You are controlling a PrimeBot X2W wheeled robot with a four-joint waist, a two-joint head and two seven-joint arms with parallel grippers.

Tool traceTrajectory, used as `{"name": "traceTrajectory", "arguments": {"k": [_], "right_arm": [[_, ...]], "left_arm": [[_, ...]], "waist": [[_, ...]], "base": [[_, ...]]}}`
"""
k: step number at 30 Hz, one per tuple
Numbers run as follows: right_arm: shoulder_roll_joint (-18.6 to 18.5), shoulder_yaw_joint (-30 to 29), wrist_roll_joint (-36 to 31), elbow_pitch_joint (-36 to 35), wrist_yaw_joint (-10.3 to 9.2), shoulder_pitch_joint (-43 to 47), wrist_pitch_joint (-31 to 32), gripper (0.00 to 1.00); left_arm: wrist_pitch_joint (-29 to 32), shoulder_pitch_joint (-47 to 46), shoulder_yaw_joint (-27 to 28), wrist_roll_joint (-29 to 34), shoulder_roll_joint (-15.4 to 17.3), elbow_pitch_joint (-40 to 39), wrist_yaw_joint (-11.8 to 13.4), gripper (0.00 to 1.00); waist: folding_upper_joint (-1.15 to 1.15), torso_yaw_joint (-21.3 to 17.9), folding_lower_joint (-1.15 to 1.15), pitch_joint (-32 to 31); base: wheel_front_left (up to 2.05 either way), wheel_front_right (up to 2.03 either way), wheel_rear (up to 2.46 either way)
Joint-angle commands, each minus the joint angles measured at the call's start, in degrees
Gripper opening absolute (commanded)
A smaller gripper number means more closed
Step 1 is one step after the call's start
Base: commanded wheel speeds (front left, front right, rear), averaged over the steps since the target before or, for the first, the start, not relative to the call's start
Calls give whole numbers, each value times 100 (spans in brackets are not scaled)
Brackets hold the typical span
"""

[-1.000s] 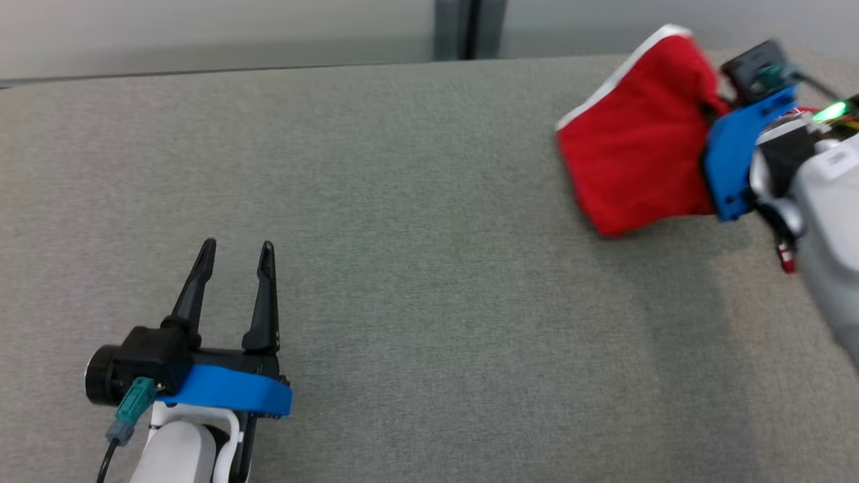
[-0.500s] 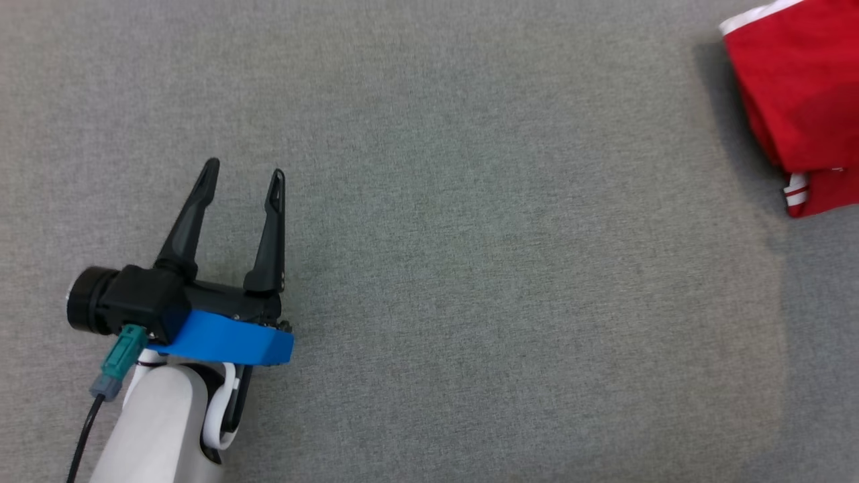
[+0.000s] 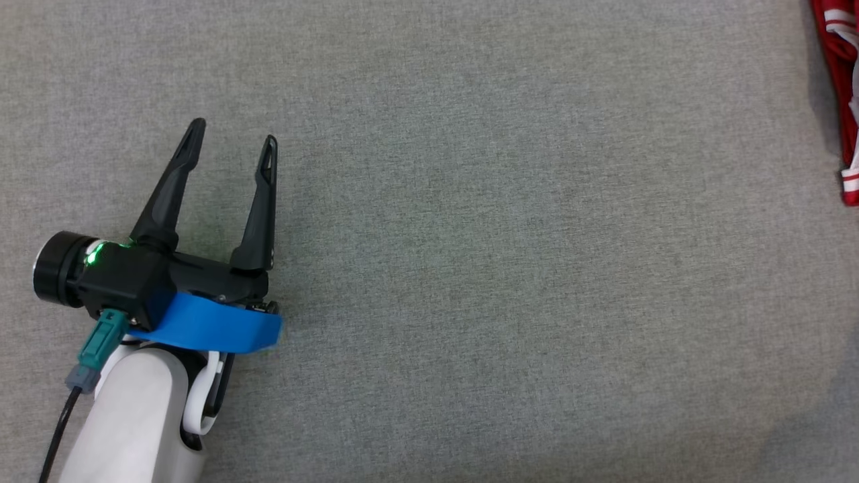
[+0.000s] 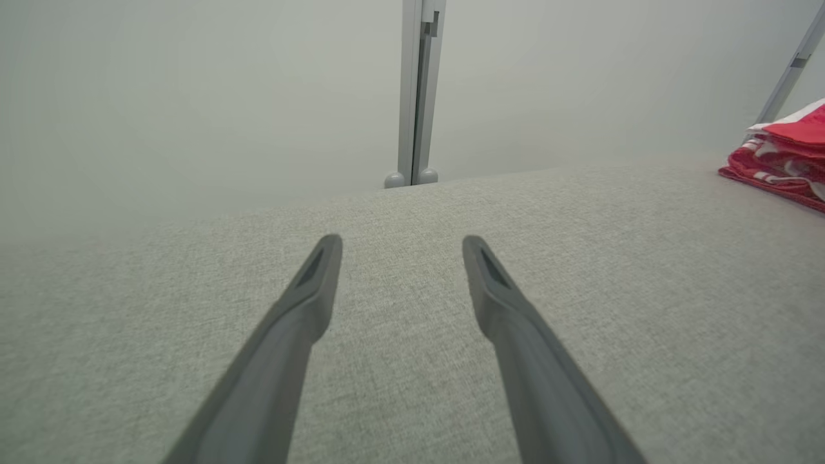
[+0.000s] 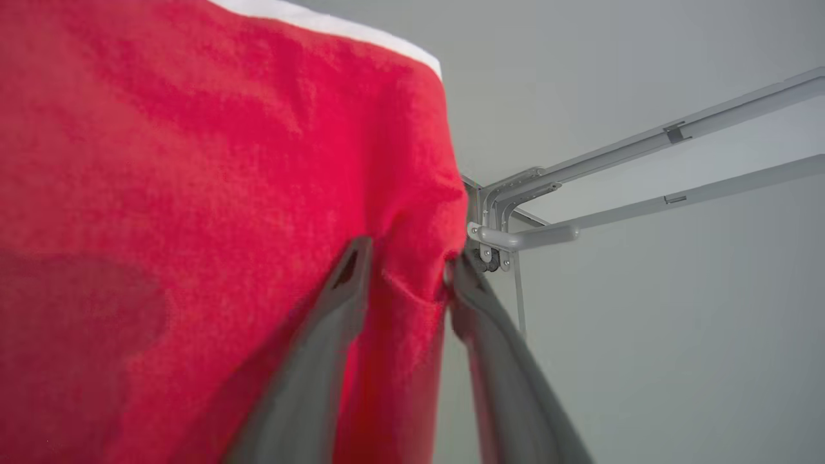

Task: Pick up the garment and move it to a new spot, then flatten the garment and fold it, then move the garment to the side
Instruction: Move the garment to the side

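Placement at the side looks to be the step in hand. It should go well if the folded garment [image 5: 193,193] is lowered until its weight rests on the bench [image 3: 503,268] before the grip lets go, and the fingers [image 5: 322,348] are then drawn straight back along their own line so the fold is not dragged open. In the head view the grey bench spreads across the frame. The left jaws stand wide apart at the lower left, their dark prongs pointing up the frame, holding and touching nothing. A strip of red striped cloth [image 3: 847,100] sits at the upper right edge, well apart from them; whether that is the carried piece I cannot tell. In the left wrist view those jaws are spread with only bench between them, and a low red-and-white pile [image 4: 783,161] lies on the bench at the right edge. In the right wrist view the garment, red with a white band along its top, covers the left and middle of the frame. The right jaws stand a little apart with a fold of it between their tips, and the cloth puckers against both, which reads as a pinch on the garment, though the frame is soft. How near the cloth is to landing cannot be judged from this view.
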Motion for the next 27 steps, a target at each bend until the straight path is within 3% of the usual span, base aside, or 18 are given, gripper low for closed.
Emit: {"name": "traceTrajectory", "arguments": {"k": [1, 6, 12, 17, 20, 27], "right_arm": [[122, -230, -219, 27, -1, 117, -187, 100], [391, -940, -956, -100, -1, 329, -826, 100], [1144, -1299, -1297, -379, -1, 639, -1326, 100], [2004, -1394, -1042, -913, -1, 1305, -1649, 100], [2692, -1496, -535, -1378, -1, 1850, -1731, 100], [3419, -1235, 241, -2488, -2, 3272, -1567, 100]], "left_arm": [[20, -96, 2, 26, 37, -39, 28, 100], [-43, -115, -68, -5, -19, 104, 41, 100], [-277, 91, -108, -105, -167, 546, 103, 100], [-440, 370, -58, -246, -264, 980, 170, 100], [-539, 616, 67, -332, -286, 1176, 277, 100], [-661, 1168, 274, -479, -324, 1347, 452, 100]], "waist": [[-1, 17, -1, 27], [-1, 67, -1, -152], [-1, 146, -1, -792], [-1, 186, -1, -1416], [-1, 148, -1, -1785], [-1, 218, -1, -2438]], "base": [[0, 0, 0], [0, 0, 0], [0, 0, 0], [0, 0, 0], [0, 0, 0], [0, 0, 0]]}}
